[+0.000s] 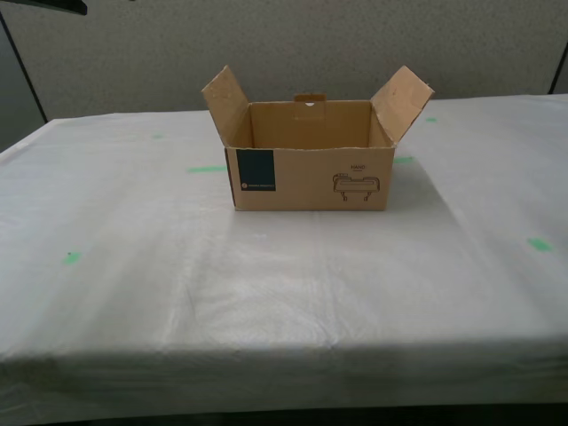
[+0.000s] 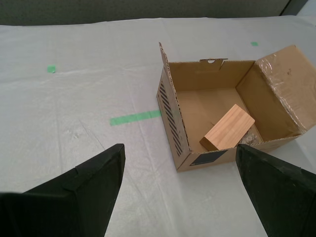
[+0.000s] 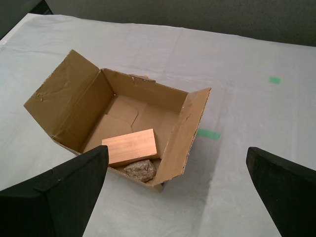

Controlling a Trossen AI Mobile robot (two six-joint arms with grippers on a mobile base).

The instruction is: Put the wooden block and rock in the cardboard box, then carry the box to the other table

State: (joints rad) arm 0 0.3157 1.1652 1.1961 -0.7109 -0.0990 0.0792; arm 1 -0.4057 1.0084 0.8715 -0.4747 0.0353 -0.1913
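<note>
Two things lay inside the cardboard box (image 1: 306, 177): wooden block (image 3: 130, 146), with the rock (image 3: 140, 170) apparently touching it. Box stood open-flapped on the other table (image 1: 133, 266). First gripper (image 3: 177, 187) and second gripper (image 2: 180, 190): fingers wide apart, holding nothing.
</note>
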